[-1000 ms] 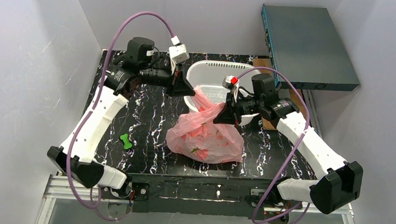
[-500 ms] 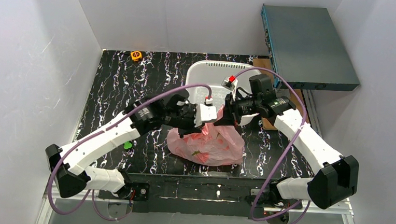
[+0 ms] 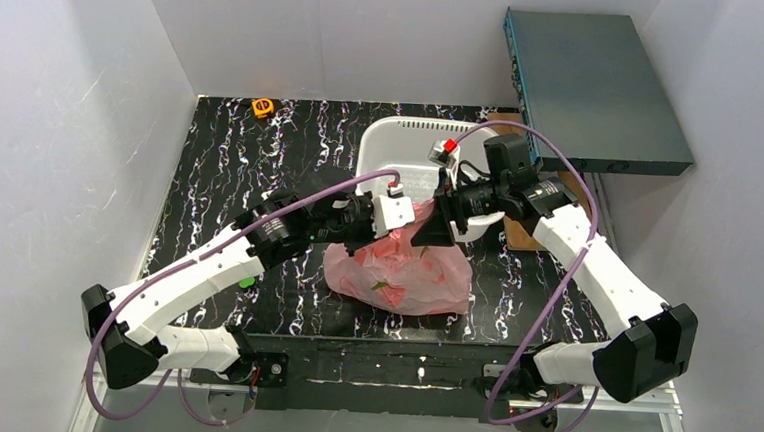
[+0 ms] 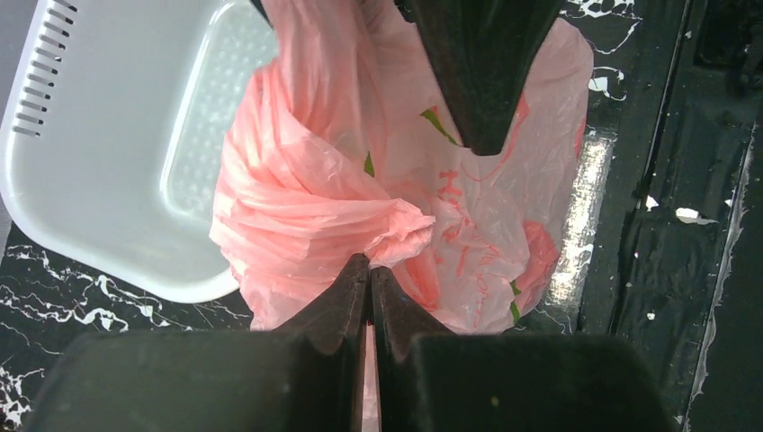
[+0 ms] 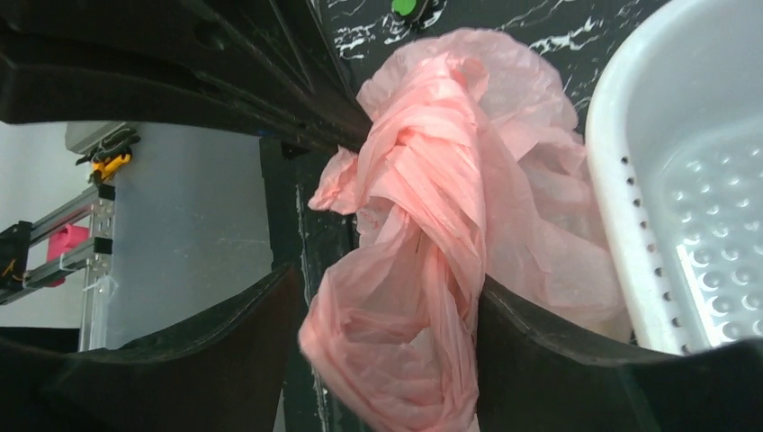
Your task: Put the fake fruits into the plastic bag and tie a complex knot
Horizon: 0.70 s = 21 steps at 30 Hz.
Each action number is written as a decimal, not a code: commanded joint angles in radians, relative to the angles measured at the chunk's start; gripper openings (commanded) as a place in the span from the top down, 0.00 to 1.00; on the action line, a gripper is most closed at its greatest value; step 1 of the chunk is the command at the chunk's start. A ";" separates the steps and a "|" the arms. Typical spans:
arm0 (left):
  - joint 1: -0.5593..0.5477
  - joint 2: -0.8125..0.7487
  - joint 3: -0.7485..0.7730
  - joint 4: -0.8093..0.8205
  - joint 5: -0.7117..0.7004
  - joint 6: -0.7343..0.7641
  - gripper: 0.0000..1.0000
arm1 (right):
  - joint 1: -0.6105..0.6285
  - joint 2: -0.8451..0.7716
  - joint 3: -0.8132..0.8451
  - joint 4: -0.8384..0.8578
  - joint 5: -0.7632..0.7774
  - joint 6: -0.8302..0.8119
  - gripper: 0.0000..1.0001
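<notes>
So the left gripper (image 4: pixel 370 270) had come down from higher over the middle of the table, where it was a second earlier. It was now pressed together on a twisted ear of the thin crinkly pink plastic bag (image 3: pixel 399 277), which lay at 6 o'clock of the white perforated plastic basket (image 3: pixel 404 124). The right gripper (image 5: pixel 385 301) was opening around the other bunched handle (it was shut before). With one end held, I'd guess knotting could start. I couldn't make out the fake fruits through the plastic.
</notes>
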 commanded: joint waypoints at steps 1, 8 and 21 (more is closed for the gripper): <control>-0.003 -0.024 0.010 0.012 0.039 -0.005 1.00 | -0.001 0.028 0.081 0.040 0.009 0.008 0.28; -0.004 -0.031 0.050 -0.105 0.263 -0.068 1.00 | 0.001 0.035 0.054 0.101 0.102 0.097 0.99; 0.192 0.056 -0.150 -0.035 -0.006 -0.675 1.00 | 0.113 -0.172 -0.148 0.507 0.286 0.549 0.99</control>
